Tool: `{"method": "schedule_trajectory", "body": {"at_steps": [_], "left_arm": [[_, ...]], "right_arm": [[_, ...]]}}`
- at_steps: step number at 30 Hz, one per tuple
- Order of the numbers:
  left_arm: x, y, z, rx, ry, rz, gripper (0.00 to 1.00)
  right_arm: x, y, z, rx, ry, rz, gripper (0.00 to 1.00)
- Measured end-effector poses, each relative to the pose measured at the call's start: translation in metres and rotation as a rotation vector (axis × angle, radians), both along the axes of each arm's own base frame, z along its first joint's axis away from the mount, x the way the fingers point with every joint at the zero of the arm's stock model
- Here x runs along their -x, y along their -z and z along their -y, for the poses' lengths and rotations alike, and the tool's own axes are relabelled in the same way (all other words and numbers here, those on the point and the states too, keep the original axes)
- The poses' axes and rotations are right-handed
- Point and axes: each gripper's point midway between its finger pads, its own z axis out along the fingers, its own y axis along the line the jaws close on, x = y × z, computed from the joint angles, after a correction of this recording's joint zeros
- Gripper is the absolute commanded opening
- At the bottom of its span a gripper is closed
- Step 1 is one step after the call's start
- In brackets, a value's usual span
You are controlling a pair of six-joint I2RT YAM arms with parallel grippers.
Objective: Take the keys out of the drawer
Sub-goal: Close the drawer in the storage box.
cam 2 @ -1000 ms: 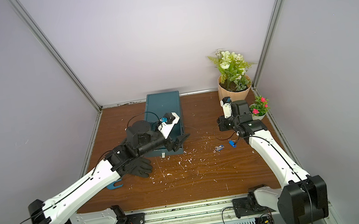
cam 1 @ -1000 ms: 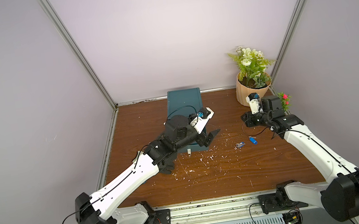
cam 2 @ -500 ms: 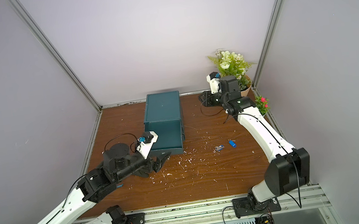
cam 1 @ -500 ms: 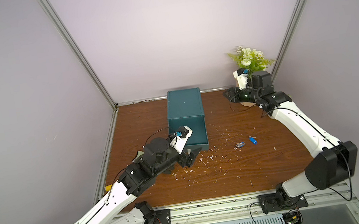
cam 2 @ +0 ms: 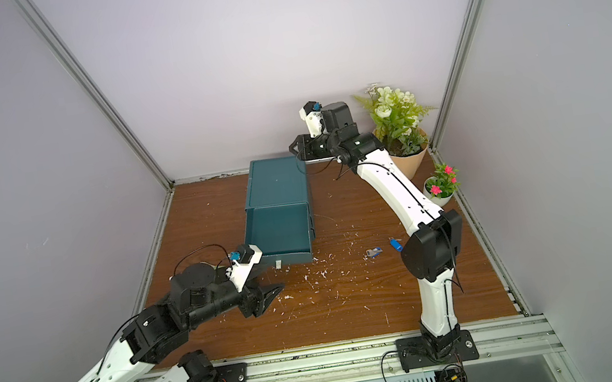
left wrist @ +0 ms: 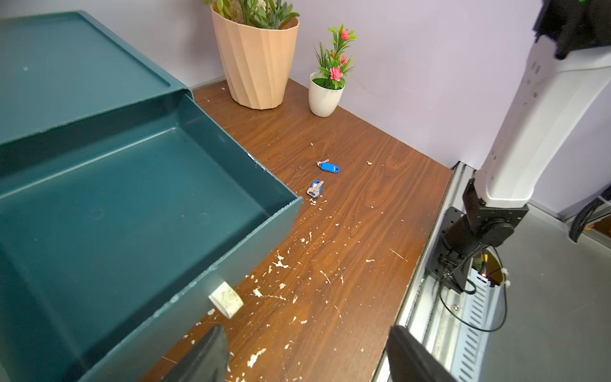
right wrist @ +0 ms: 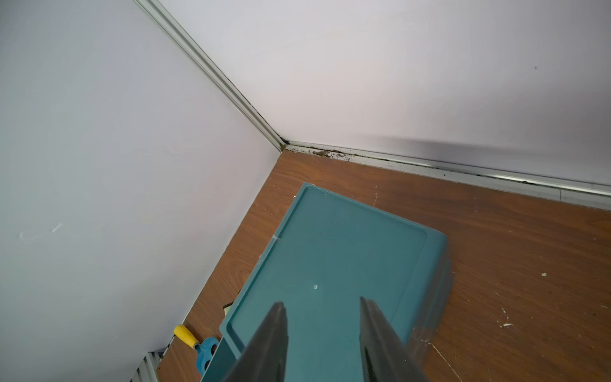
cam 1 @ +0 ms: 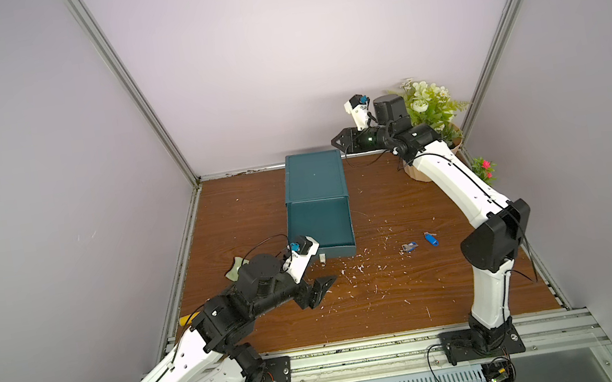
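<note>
We read clock directions on the counter (cam 1: 396, 310) from above, with 12 o'clock at the back wall and 6 o'clock at the arm bases. The keys (left wrist: 315, 188) lie on the counter outside the drawer (left wrist: 132, 198), at 3 o'clock from its front corner and well apart from it. The drawer's visible floor shows nothing; the part under the cabinet (cam 1: 314, 176) is hidden. The left end effector (cam 1: 322, 286) hovers near the drawer front at 6 o'clock, released and empty. The right end effector (right wrist: 320, 330) hangs over the cabinet's rear top, jaws parted, grasping nothing. We judge three hazards. The left end effector could strike the handle (left wrist: 226, 299) and shove the drawer. The right end effector could descend onto the cabinet and shift it. A key hidden in the covered part could be missed. The second key (cam 1: 430, 239) has its tag's long axis on the 11-to-5 line, with the metal end toward 11. The first key (cam 1: 410, 247) lies roughly on the 8-to-2 line, its metal across the tag; we cannot tell which end leads.
</note>
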Motion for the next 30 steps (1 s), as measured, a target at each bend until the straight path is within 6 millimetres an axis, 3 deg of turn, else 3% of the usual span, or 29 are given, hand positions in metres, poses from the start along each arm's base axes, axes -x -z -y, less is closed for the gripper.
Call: {"method": "schedule_trajectory", "body": {"at_steps": [4,9,22,30], "left_arm": [[0.007,0.001,0.0,0.036,0.009,-0.043,0.79],[0.008,0.005,-0.001,0.056,-0.011,-0.09,0.78],[0.002,-0.007,-0.029,0.167,-0.183,-0.103,0.78],[0.002,0.007,-0.045,0.177,-0.265,-0.136,0.72]], "right_arm": [[-0.012,0.019,0.0,0.04,0.027,-0.052,0.44],[-0.012,0.039,0.005,0.08,0.051,-0.114,0.5],[-0.009,0.048,0.009,0.112,0.07,-0.145,0.51],[-0.006,0.056,0.006,0.122,0.062,-0.169,0.51]]}}
